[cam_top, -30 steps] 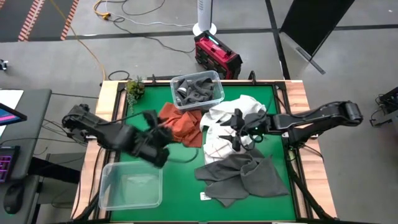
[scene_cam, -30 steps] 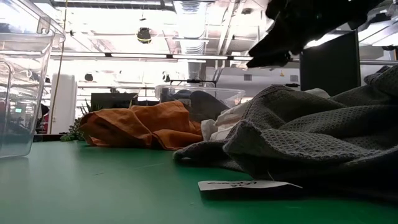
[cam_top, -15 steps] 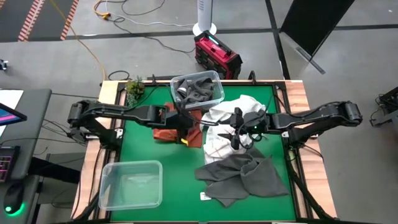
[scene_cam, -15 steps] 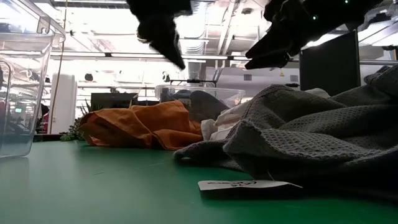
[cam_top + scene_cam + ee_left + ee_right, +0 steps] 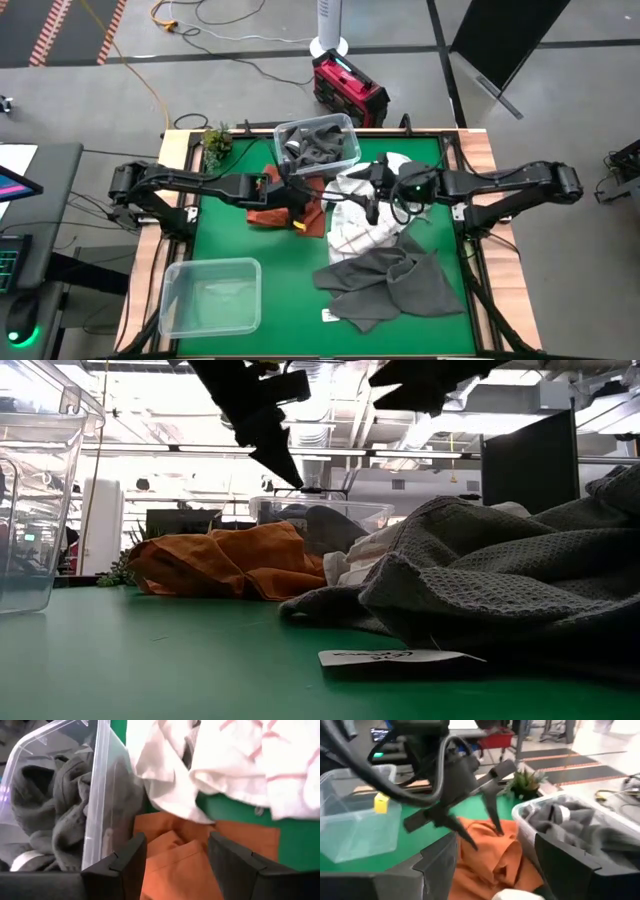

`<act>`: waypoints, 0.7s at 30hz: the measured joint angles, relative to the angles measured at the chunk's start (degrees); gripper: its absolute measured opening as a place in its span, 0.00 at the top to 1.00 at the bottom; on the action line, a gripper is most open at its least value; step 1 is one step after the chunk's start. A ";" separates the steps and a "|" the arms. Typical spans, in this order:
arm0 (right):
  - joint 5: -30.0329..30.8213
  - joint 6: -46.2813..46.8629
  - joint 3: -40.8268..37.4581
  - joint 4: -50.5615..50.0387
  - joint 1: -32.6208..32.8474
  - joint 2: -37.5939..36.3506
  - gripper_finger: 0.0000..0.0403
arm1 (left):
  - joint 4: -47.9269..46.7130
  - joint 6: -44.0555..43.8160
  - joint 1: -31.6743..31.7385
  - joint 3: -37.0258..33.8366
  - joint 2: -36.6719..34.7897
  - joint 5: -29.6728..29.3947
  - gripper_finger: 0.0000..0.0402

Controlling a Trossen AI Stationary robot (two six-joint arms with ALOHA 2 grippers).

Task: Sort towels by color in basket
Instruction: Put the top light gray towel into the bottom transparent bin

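Observation:
A rust orange towel lies spread on the green table, in front of a clear bin that holds dark grey towels. My left gripper hovers open above the orange towel, its fingers clear of the cloth. A plain white towel and a white towel with red grid lines lie heaped beside it. My right gripper hangs open above them, high up. A dark grey towel lies crumpled near the front edge.
An empty clear bin stands at the near left corner. A small plant sits at the far left corner. A paper label lies on the table by the dark grey towel. Bare green table shows at the near left middle.
My left gripper has swung from beside the empty bin toward the table's far and right side and come down over the orange towel, staying open. My right gripper has risen above the white towels and shifted slightly toward the left, open and with nothing in it. No towel has moved.

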 joint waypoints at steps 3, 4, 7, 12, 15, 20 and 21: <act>4.53 -0.17 0.01 -0.85 1.47 0.35 0.28 | 1.48 -0.82 -0.68 -0.54 -0.04 -0.08 0.51; 5.65 -0.16 0.01 -1.67 1.94 0.57 0.28 | 2.10 0.00 -0.75 -0.97 -0.04 -0.13 0.51; 6.71 0.72 -0.04 -5.30 3.02 1.30 0.28 | 3.83 1.86 -0.79 -1.59 -0.02 -0.11 0.51; 8.05 4.18 -0.08 -10.04 4.58 1.14 0.28 | 4.06 4.31 -1.16 -3.15 -0.04 -0.13 0.51; 8.25 4.41 -0.08 -12.13 5.29 1.29 0.28 | 8.28 8.37 -1.44 -4.19 0.02 0.13 0.51; 8.28 5.89 -0.60 -16.68 4.63 3.86 0.28 | 24.68 16.29 -0.62 -7.36 0.00 0.83 0.51; 8.28 6.25 -0.65 -16.97 4.26 4.38 0.28 | 27.13 17.47 -0.55 -8.08 -0.08 1.05 0.51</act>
